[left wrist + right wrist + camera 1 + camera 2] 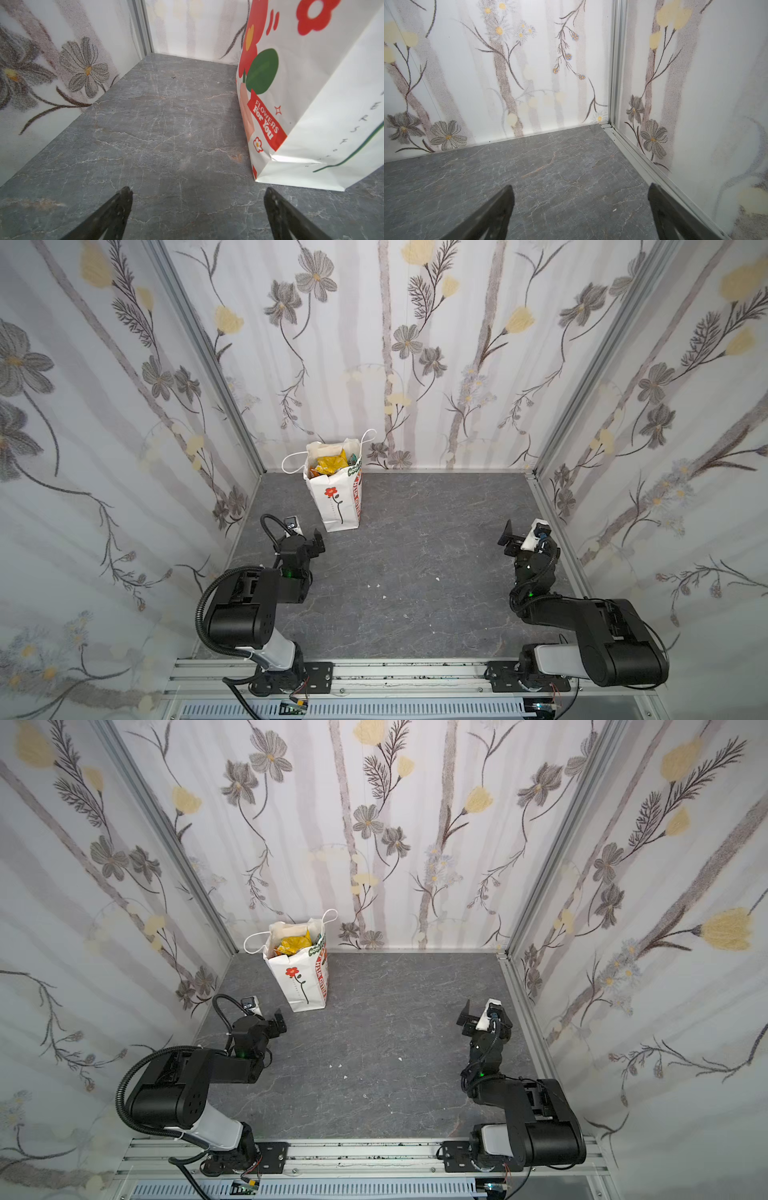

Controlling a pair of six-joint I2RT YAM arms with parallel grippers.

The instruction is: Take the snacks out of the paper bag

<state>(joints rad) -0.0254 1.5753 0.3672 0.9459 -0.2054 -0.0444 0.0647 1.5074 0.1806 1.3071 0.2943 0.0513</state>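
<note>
Top views: snacks [330,464] in paper bag [336,506]; left wrist: bag side; left gripper [197,189], right gripper [581,185] released.

Your left arm [245,605] and right arm [598,635] were boxy matte black, each with a pale grey segment [278,649] at the end farthest from the jaws and a small green light [287,572] partway back. A ribbed black cable [203,614] ran along the left one. White camera housings [534,537] sat just behind the dark, wedge-shaped jaws.
</note>
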